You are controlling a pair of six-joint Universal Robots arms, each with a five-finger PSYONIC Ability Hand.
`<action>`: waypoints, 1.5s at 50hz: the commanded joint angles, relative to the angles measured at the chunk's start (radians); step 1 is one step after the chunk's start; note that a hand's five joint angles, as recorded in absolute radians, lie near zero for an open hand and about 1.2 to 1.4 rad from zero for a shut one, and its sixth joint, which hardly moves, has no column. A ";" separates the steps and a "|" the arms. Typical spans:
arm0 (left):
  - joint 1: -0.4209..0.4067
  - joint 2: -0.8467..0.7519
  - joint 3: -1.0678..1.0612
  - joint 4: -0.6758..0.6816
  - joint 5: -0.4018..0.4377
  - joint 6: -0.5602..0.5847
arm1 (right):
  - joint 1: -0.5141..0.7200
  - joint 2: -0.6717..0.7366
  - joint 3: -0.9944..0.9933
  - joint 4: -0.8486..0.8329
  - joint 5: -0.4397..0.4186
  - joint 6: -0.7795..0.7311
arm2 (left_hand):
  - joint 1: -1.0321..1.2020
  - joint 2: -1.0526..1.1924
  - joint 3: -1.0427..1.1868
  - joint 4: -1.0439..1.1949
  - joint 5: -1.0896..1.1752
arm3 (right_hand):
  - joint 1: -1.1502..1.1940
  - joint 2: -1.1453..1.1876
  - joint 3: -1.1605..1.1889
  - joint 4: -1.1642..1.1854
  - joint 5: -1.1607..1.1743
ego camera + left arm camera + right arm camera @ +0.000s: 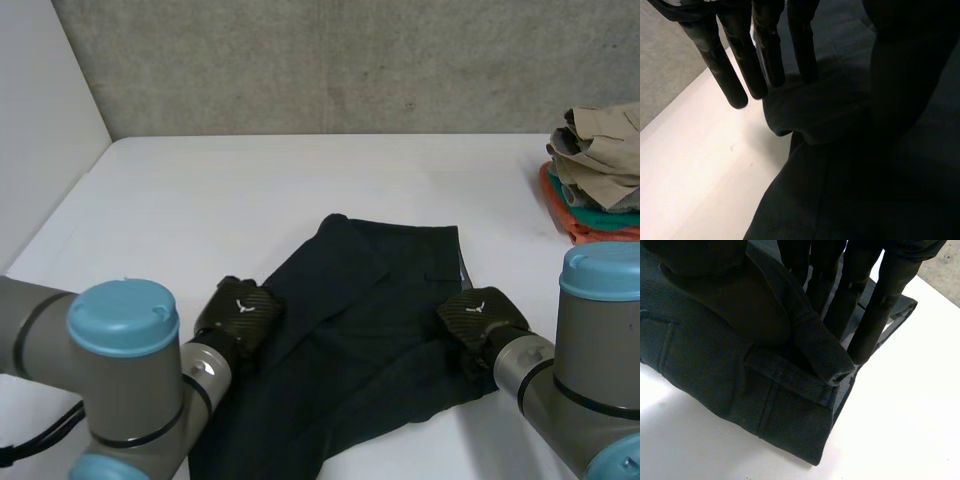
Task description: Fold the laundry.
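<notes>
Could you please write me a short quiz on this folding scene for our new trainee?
1. True or false: a crumpled beige garment tops the pile of clothes at the right edge of the white table.
2. Choose one. The right hand is: A, open above the table; B, pinching an edge of the dark navy twill garment; C, lifting the pile.
3. Fill in: the left hand is at the navy garment's ___ side.
Key: 1 true; 2 B; 3 left.
</notes>
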 commanded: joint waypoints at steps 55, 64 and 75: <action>0.057 0.246 -0.040 -0.119 -0.026 -0.133 | -0.009 -0.041 0.000 -0.023 0.009 0.003 | -0.099 -0.094 -0.091 -0.094 -0.092 | 0.302 0.225 0.193 0.196 0.189; -0.085 0.416 -0.150 -0.317 -0.026 -0.350 | -0.007 -0.029 -0.011 -0.044 0.010 0.005 | 0.021 0.026 0.029 0.026 0.029 | 0.302 0.225 0.193 0.196 0.189; -0.171 0.329 -0.190 -0.301 -0.092 -0.359 | -0.013 -0.029 -0.011 -0.050 0.010 0.002 | 0.059 0.064 0.068 0.065 0.067 | 0.302 0.225 0.193 0.196 0.189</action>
